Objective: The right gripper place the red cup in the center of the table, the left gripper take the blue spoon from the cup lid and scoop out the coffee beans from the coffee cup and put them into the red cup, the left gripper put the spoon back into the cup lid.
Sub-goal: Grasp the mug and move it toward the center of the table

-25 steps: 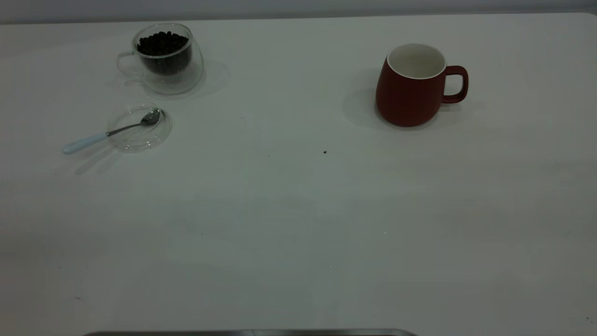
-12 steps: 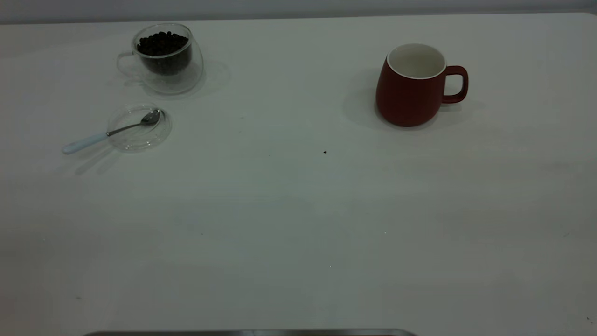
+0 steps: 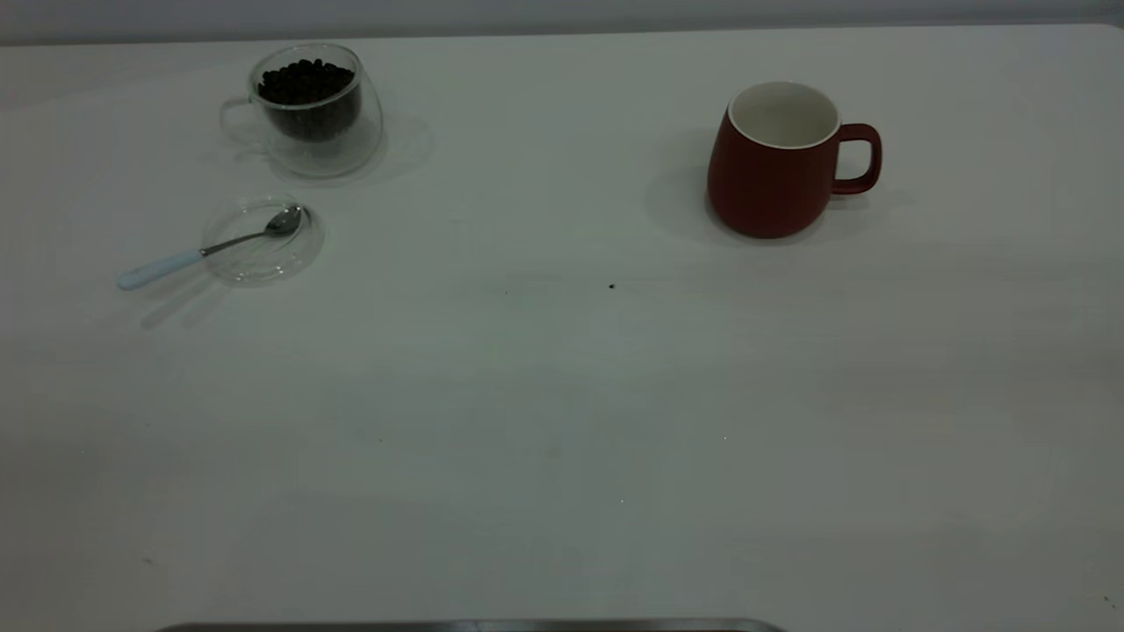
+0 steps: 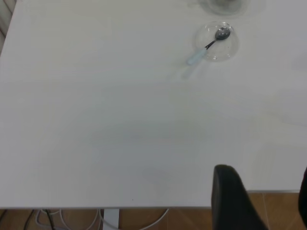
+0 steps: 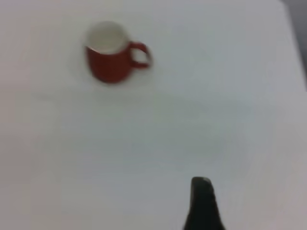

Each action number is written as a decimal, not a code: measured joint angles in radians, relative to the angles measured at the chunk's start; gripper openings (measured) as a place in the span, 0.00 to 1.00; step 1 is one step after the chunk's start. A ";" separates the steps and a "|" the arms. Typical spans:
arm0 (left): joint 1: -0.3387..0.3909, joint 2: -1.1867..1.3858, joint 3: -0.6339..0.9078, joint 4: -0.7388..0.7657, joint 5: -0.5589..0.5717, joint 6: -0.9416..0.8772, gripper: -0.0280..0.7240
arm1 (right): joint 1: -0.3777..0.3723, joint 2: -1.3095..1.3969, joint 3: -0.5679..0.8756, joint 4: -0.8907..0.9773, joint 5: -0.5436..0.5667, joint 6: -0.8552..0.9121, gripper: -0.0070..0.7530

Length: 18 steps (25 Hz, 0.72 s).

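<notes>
Nothing on the bench [image 3: 562,395] has moved across the exterior frames: mug, glass cup, lid and spoon all sit where they were. Only faint shading on the white top shifts, probably arm shadows, so the arms may be starting up out of shot.

Layout now:
- red mug [image 3: 777,162] upright, empty, far right of centre, handle pointing toward the right edge
- glass cup [image 3: 312,110] far left, beans [image 3: 306,83] heaped inside
- lid [image 3: 262,239] just in front of the cup, apart from it
- spoon [image 3: 206,250] with its bowl in the lid and the blue handle sticking out over the rim onto the bench

Left jaws [image 4: 261,199]: two dark fingers at the frame edge with a clear gap between them, spread, holding nothing, back near the bench edge, well apart from the spoon.

Right jaws [image 5: 204,203]: only one finger shows, but they are open. They are well apart from the mug, nothing held.

Read: task not begun. First step still open, right arm needs to reach the mug and bring it to centre. Handle faces the right arm's side, which should help the grab.
</notes>
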<state>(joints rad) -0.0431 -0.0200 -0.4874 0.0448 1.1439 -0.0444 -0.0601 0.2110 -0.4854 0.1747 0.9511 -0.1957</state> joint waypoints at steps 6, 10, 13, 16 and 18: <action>0.000 0.000 0.000 0.000 0.000 0.000 0.58 | 0.000 0.412 -0.006 0.326 -0.361 -0.379 0.80; 0.000 0.000 0.000 0.000 0.000 -0.001 0.58 | 0.000 0.731 -0.059 0.608 -0.502 -0.702 0.78; 0.000 0.000 0.000 0.000 0.000 -0.001 0.58 | 0.000 0.975 -0.136 0.808 -0.540 -0.938 0.78; 0.000 0.000 0.000 0.000 0.000 -0.002 0.58 | 0.000 1.227 -0.228 1.019 -0.553 -1.097 0.78; 0.000 0.000 0.000 0.000 0.000 -0.002 0.58 | 0.000 1.374 -0.295 1.136 -0.554 -1.178 0.78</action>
<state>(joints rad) -0.0431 -0.0200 -0.4874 0.0448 1.1439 -0.0464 -0.0601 1.5854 -0.7803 1.3108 0.3968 -1.3738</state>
